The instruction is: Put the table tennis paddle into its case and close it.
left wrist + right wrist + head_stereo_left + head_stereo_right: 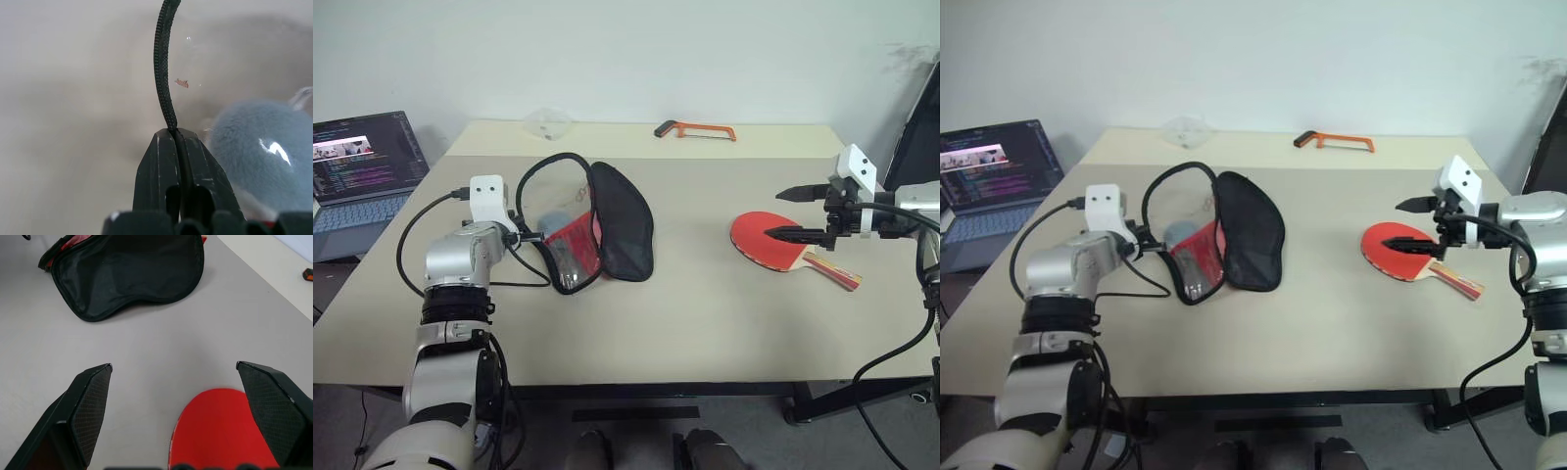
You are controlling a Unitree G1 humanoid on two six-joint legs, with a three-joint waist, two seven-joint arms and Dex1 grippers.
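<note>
The case (623,221) lies unzipped on the table left of centre. Its black half is flat, and its clear plastic half (574,243) with the red lower part stands beside it. My left gripper (534,235) is shut on the case's black zip rim (165,73), which it holds up in a loop. The table tennis paddle (766,238) lies red face up at the right, its striped handle (832,271) pointing toward the near right. My right gripper (773,213) hovers open just above the red face (220,431), with nothing between its fingers.
A soft grey-blue thing (254,147) rests inside the opened case. An orange hacksaw (697,129) and a clear plastic item (548,122) lie at the table's far edge. A laptop (367,166) stands off the table's left side. A black cable (411,235) loops by my left arm.
</note>
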